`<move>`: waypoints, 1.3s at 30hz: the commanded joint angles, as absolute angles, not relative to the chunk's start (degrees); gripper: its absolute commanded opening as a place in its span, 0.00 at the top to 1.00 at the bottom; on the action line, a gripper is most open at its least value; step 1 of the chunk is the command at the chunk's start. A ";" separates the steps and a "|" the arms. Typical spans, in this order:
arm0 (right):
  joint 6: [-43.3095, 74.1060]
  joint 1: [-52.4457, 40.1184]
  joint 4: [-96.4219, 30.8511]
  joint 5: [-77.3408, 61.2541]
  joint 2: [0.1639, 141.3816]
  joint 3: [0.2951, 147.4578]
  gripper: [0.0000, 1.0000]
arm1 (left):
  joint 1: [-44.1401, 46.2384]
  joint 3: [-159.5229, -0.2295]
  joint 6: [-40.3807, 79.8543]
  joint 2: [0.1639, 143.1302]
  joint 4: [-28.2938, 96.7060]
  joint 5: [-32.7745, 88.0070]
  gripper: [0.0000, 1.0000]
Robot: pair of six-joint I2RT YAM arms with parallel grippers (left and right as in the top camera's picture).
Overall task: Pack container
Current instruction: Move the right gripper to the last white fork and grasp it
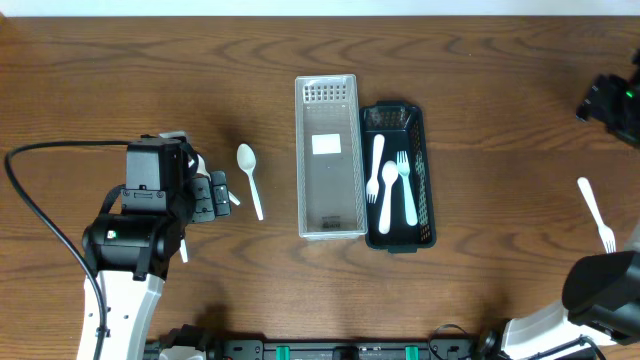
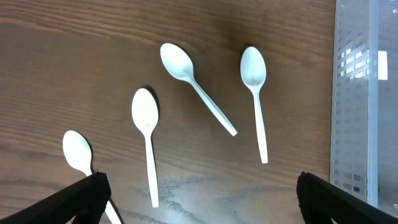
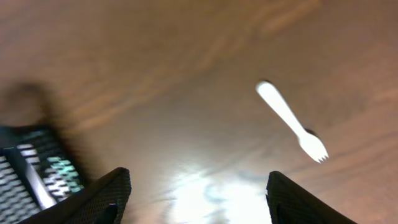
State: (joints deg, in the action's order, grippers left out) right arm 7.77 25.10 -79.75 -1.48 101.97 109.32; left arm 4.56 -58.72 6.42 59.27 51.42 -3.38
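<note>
A clear slotted container [image 1: 328, 215] stands mid-table, empty, with a black container [image 1: 424, 170] touching its right side that holds a white spoon [image 1: 375, 165] and two white forks [image 1: 406, 190]. My left gripper [image 1: 215, 195] is open and empty, hovering over several white spoons [image 2: 255, 93] [image 2: 193, 81] [image 2: 146, 137] lying left of the clear container [image 2: 354, 99]. In the overhead view only one spoon [image 1: 250, 178] shows fully. My right gripper [image 3: 199, 199] is open and empty above bare table. A white fork [image 3: 292, 121] lies ahead of it, also at the far right of the overhead view [image 1: 597, 213].
A fourth spoon [image 2: 78, 155] lies by my left finger. The black container's end [image 3: 31, 168] shows at the left of the blurred right wrist view. The right arm's body [image 1: 610, 105] is at the table's far right edge. A black cable [image 1: 40, 200] loops on the left.
</note>
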 commanded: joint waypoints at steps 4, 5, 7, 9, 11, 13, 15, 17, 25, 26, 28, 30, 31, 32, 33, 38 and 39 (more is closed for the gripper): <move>2.44 32.84 -76.34 -1.48 102.72 99.63 0.26 | 4.32 -59.48 6.96 59.46 51.59 -3.62 0.02; 1.69 33.74 -74.94 -1.45 102.72 97.89 0.26 | 4.32 -59.48 6.96 59.46 51.59 -3.62 0.02; -1.45 35.53 -70.87 -1.45 102.72 93.58 0.25 | 4.32 -59.48 6.96 59.46 51.62 -3.62 0.02; -4.60 37.01 -66.67 -1.45 102.72 89.49 0.21 | 4.32 -59.48 6.96 59.46 51.62 -3.62 0.02; -7.44 38.33 -62.65 -1.50 102.78 85.97 0.19 | 4.29 -59.48 6.96 59.46 51.59 -3.62 0.02; -10.20 39.18 -59.96 -1.56 103.09 83.57 0.18 | 4.32 -59.48 6.96 59.46 51.59 -3.62 0.02; -13.50 39.75 -58.06 -1.65 104.09 82.04 0.18 | 4.32 -59.48 6.96 59.46 51.59 -3.62 0.02; -16.73 39.79 -57.10 -1.74 105.65 81.38 0.18 | 4.32 -59.48 6.96 59.46 51.59 -3.62 0.02; -22.13 39.75 -56.07 2.26 110.39 81.25 0.11 | 4.32 -59.48 6.94 59.46 51.62 -3.62 0.02; -22.76 39.81 -56.03 3.60 110.61 81.25 0.11 | 4.29 -59.48 6.96 59.46 51.62 -3.62 0.02; -23.29 40.21 -56.03 5.41 111.04 81.23 0.12 | 4.29 -59.48 6.96 59.46 51.59 -3.62 0.02; -23.49 41.17 -56.07 5.37 111.70 81.19 0.12 | 4.29 -59.48 6.96 59.46 51.57 -3.62 0.02; -23.97 41.63 -56.16 5.37 111.98 81.12 0.12 | 4.29 -59.48 6.96 59.46 51.57 -3.62 0.02; -24.25 42.02 -56.21 5.39 112.29 80.97 0.12 | 4.29 -59.48 6.96 59.46 51.59 -3.62 0.02; -24.60 42.46 -56.34 5.39 112.64 80.79 0.12 | 4.32 -59.48 6.94 59.46 51.59 -3.62 0.02; -26.96 44.34 -56.60 5.41 114.19 80.34 0.14 | 4.29 -59.48 6.94 59.46 51.57 -3.62 0.02; -27.46 44.66 -56.58 5.41 114.32 80.34 0.14 | 4.29 -59.48 6.94 59.46 51.57 -3.62 0.02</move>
